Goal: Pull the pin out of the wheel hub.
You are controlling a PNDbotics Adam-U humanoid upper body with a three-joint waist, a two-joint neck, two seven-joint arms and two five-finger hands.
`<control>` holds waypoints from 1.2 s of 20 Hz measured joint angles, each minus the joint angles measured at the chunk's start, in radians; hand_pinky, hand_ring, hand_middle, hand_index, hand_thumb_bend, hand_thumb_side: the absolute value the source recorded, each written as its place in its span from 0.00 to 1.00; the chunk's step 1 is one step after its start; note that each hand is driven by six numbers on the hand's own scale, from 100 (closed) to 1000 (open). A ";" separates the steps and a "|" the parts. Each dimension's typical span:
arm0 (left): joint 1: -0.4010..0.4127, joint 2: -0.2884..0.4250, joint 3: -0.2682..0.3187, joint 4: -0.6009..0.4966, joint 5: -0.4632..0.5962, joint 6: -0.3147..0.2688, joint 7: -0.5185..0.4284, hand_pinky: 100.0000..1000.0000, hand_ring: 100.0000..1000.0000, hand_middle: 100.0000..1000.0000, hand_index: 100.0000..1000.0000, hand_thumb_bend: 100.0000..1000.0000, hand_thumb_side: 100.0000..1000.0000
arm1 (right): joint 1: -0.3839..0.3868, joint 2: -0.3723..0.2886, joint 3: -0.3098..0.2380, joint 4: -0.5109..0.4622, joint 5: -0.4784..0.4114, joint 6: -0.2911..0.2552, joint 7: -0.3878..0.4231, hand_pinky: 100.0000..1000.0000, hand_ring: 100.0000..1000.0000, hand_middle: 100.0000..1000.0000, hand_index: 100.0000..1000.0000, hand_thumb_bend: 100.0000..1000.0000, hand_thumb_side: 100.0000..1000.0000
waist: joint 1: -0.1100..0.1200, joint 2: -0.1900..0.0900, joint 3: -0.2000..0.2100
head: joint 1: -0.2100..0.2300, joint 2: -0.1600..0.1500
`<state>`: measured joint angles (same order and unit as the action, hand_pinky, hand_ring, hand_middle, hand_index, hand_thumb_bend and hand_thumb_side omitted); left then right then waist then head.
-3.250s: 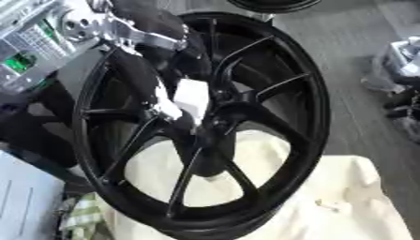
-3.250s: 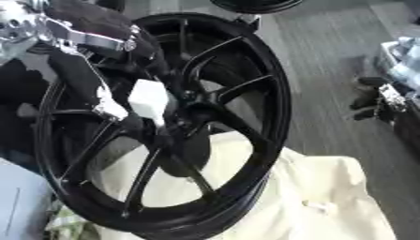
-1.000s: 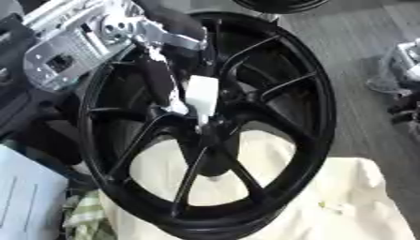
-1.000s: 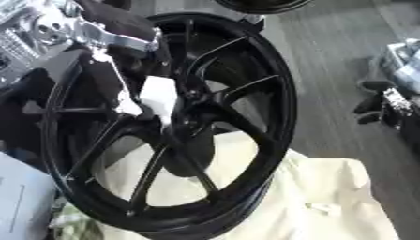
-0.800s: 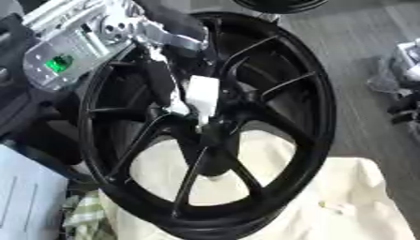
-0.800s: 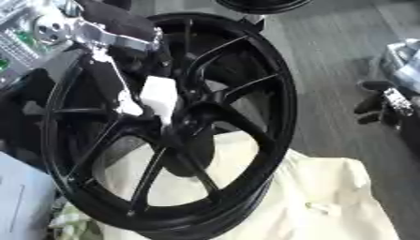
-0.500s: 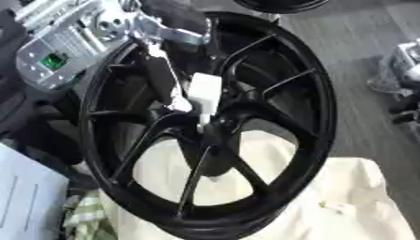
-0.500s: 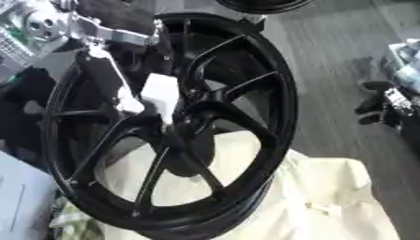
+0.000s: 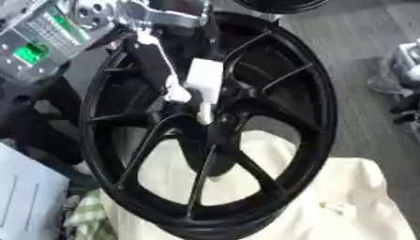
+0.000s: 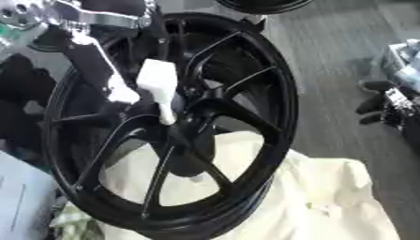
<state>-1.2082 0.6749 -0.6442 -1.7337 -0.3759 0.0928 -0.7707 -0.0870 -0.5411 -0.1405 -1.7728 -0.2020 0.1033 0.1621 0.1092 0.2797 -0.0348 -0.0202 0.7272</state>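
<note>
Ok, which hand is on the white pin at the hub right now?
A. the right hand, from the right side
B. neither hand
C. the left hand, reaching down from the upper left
C: the left hand comes down from the upper left, its fingers closed on the white pin at the centre of the black wheel.

The wheel (image 9: 246, 140) leans before me, its lower rim on the cloth (image 9: 353, 201) at five o'clock. My left hand (image 9: 176, 70) comes in from eleven o'clock, over the spokes, meeting the pin (image 9: 203, 89) just above the hub (image 9: 215, 123). Paper (image 9: 25, 201) lies at eight o'clock.
</note>
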 measured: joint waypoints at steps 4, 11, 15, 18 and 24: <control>0.024 0.034 0.087 -0.085 0.092 0.046 0.056 0.75 0.53 0.29 0.22 0.00 0.15 | 0.000 0.000 0.000 0.000 0.004 -0.001 -0.001 0.56 0.61 0.48 0.79 0.00 0.78 | 0.000 0.000 0.003 | 0.000 0.000; 0.144 0.126 0.296 -0.226 0.245 0.127 0.226 0.75 0.53 0.28 0.22 0.00 0.12 | 0.000 0.000 -0.002 0.000 0.004 0.001 -0.005 0.56 0.61 0.48 0.79 0.00 0.78 | 0.000 0.000 0.013 | -0.006 0.000; 0.265 0.212 0.411 -0.237 0.276 0.148 0.349 0.74 0.53 0.27 0.22 0.00 0.11 | 0.002 0.000 -0.008 0.000 0.004 0.000 -0.012 0.56 0.61 0.48 0.79 0.00 0.78 | -0.001 0.002 0.019 | -0.010 -0.001; 0.379 0.269 0.496 -0.210 0.280 0.160 0.441 0.74 0.52 0.26 0.21 0.00 0.09 | 0.007 0.000 -0.013 0.000 0.004 -0.001 -0.016 0.56 0.61 0.48 0.79 0.00 0.78 | -0.002 0.006 0.024 | -0.013 -0.001; 0.606 0.316 0.652 -0.065 0.237 0.196 0.589 0.73 0.52 0.27 0.24 0.00 0.12 | 0.010 0.000 -0.025 0.000 0.004 -0.003 -0.027 0.56 0.61 0.48 0.79 0.00 0.78 | -0.008 0.008 0.036 | -0.023 -0.005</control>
<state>-0.6026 0.9909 0.0077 -1.7985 -0.1388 0.2888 -0.1817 -0.0767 -0.5411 -0.1654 -1.7729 -0.1985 0.1007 0.1351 0.1009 0.2880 0.0008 -0.0430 0.7225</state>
